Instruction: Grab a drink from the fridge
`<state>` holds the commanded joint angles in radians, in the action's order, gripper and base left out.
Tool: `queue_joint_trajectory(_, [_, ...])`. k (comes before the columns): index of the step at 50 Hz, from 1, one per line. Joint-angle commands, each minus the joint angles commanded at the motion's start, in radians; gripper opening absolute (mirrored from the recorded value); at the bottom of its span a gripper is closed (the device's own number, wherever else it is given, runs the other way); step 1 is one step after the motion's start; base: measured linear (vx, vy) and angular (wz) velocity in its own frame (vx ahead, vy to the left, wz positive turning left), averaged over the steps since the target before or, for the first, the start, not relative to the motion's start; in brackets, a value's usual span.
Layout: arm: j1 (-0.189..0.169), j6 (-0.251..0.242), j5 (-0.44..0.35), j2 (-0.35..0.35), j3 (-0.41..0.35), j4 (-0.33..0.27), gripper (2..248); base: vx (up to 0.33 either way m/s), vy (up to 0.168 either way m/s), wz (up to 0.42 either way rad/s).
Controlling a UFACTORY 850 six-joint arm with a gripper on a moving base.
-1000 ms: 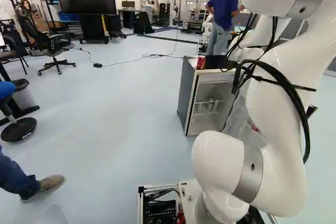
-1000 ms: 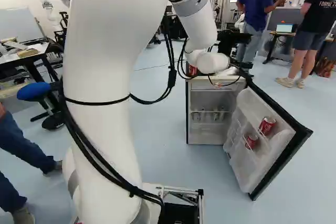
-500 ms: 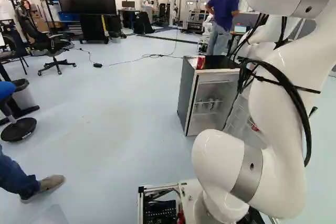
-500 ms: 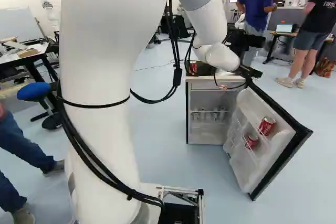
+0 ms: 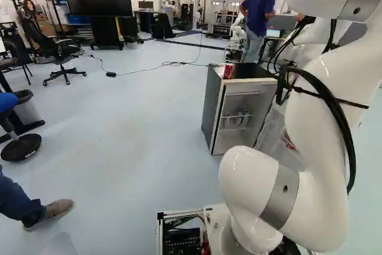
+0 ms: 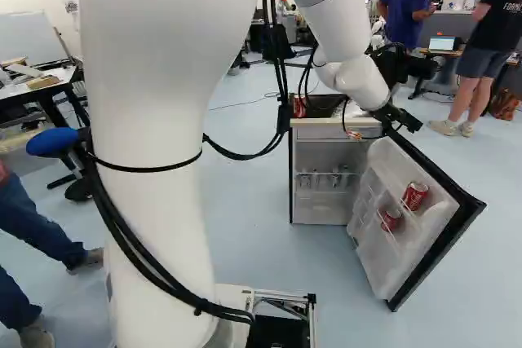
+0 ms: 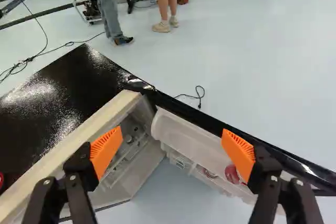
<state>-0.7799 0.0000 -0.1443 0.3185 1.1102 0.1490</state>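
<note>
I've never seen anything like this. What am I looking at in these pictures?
The white machine is a robot arm on a moving base. Two cameras on that base, behind the arm to its left and right, look ahead past it; the third, on its wrist, looks along its two fingers with orange pads. A small fridge stands ahead, its door open, with two red cans inside the door. On the fridge's dark top sits something red, probably another can. The fingers stand apart, holding nothing.

Base views face ahead, wrist view down (closer); all share fridge (image 5: 213,106).
</note>
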Motion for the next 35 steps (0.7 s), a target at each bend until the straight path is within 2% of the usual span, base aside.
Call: queue_joint_trajectory(35, [-0.097, 0.000, 0.187, 0.001, 0.084, 0.145, 247, 0.000, 0.000, 0.000])
